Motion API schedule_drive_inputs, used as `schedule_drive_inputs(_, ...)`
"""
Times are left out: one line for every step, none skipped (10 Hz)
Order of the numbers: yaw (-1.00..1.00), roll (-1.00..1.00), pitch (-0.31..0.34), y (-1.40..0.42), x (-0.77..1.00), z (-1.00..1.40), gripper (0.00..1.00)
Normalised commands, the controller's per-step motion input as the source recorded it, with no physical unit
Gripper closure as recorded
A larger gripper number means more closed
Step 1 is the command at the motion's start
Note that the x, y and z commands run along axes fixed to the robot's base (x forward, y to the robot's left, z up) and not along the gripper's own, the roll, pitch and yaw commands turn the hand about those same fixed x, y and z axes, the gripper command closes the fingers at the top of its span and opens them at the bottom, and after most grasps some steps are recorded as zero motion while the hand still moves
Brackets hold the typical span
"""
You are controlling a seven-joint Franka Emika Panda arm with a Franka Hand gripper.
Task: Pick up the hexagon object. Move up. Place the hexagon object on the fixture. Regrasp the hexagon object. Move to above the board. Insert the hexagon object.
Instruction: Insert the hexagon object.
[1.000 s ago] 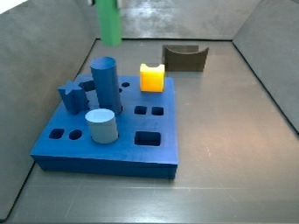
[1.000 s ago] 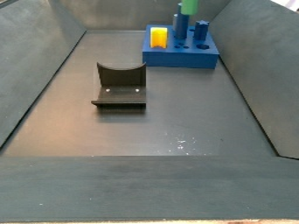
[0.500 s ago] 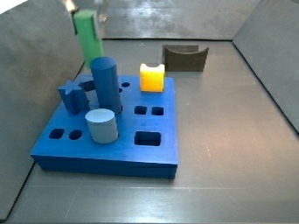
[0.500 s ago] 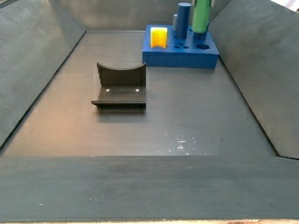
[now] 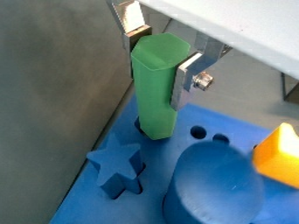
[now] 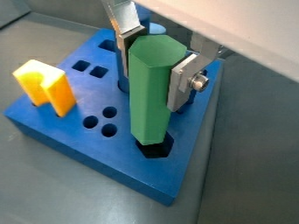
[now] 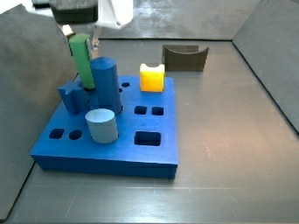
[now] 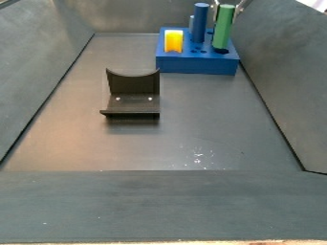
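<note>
Over the blue board (image 6: pixel 70 122), the gripper (image 6: pixel 152 51) clamps its silver fingers (image 6: pixel 184 79) on the upper part of the green hexagon object (image 6: pixel 149 92), which stands upright with its lower end at the mouth of a hole near the board's edge. A tall blue cylinder (image 7: pixel 104 80) stands just beside it, a star-shaped peg (image 5: pixel 117 162) close by, the yellow-orange block (image 6: pixel 45 85) farther along. The fixture (image 8: pixel 129 93) sits well apart on the floor.
</note>
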Motion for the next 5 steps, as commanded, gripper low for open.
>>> schedule_drive_inputs(-0.11, 0.00, 0.000, 0.00, 0.00, -0.22, 1.00)
schedule_drive_inputs(-0.11, 0.00, 0.000, 0.02, -0.06, -0.17, 1.00)
schedule_drive_inputs(-0.13, 0.00, 0.000, 0.03, -0.09, -0.12, 1.00)
schedule_drive_inputs(-0.16, 0.00, 0.000, 0.07, -0.14, -0.07, 1.00)
schedule_drive_inputs(-0.17, -0.02, 0.010, 0.11, -0.11, -0.02, 1.00)
